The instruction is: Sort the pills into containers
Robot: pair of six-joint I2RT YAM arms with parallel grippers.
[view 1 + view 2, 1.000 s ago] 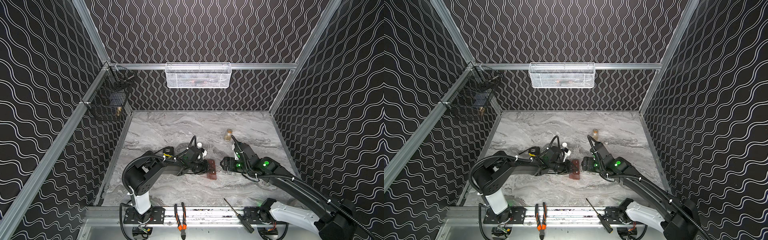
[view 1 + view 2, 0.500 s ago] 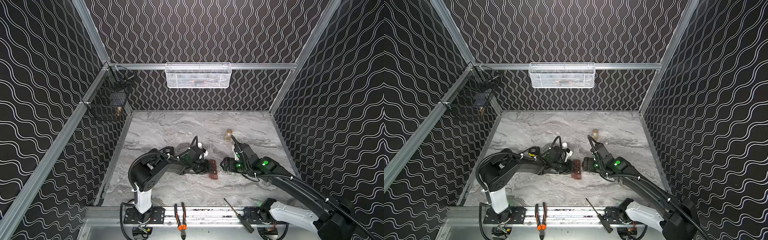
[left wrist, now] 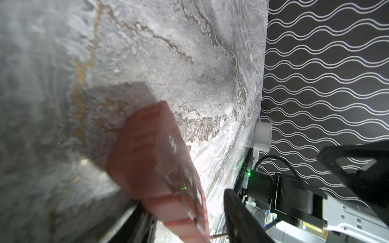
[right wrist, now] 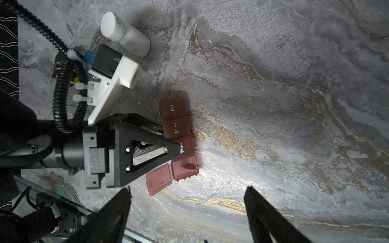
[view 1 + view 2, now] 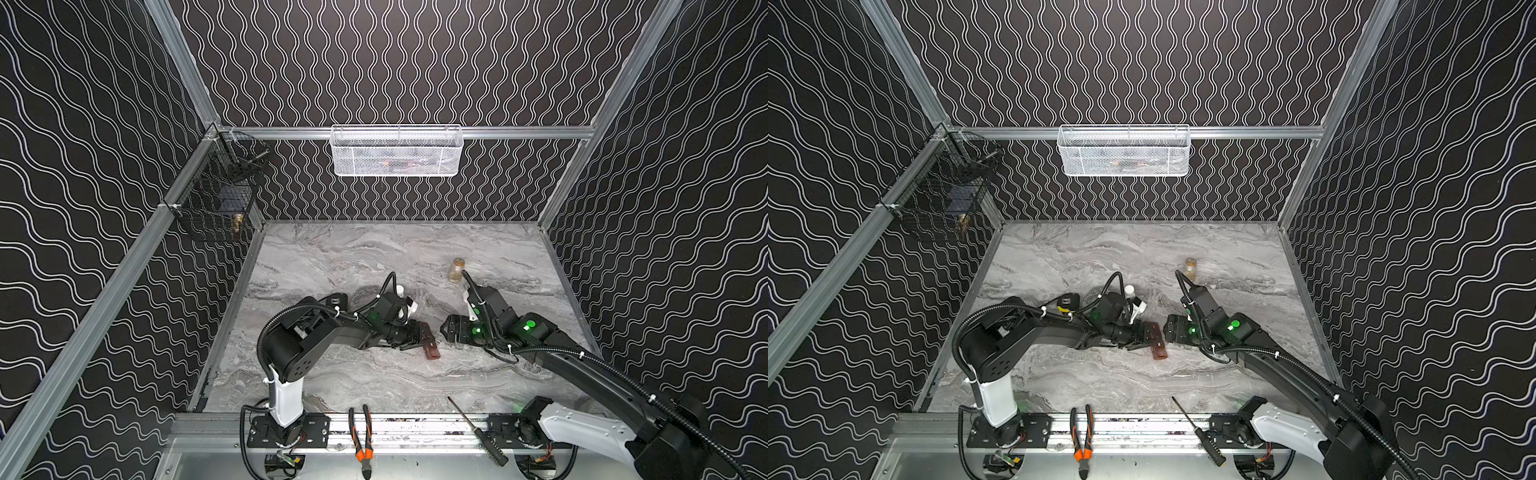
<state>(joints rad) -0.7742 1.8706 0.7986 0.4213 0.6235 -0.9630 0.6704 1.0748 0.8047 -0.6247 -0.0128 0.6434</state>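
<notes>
One change to log: your left gripper (image 5: 415,338), clenched a second ago, now stands with its fingers parted and the container strip between them. One finger lies over the containers (image 4: 179,134); contact cannot be told. Your right gripper (image 5: 448,332) is spread wide and empty, just right of the strip, where it was a second ago.

- Containers: a reddish-brown strip of four, flat on the tabletop (image 5: 332,257) between the two grippers, near the middle.
- Nearest compartment: its lid (image 4: 159,178) is flipped open to the left. The other three are shut.
- Judgement: opening looks done for one cell. You hold no pill, and none shows loose on the surface, so filling is yet to start.

Surface and room, near to far:
- Pliers (image 5: 360,436) and screwdriver (image 5: 478,432) on the near rail.
- Grey marble tabletop.
- White bottle (image 4: 126,33) just beyond the left wrist.
- Amber vial (image 5: 456,269), upright, farther and to the right.
- Black wire basket (image 5: 216,195) on the left wall.
- White mesh basket (image 5: 397,149) on the far wall.
- Black wave-patterned walls all round.
</notes>
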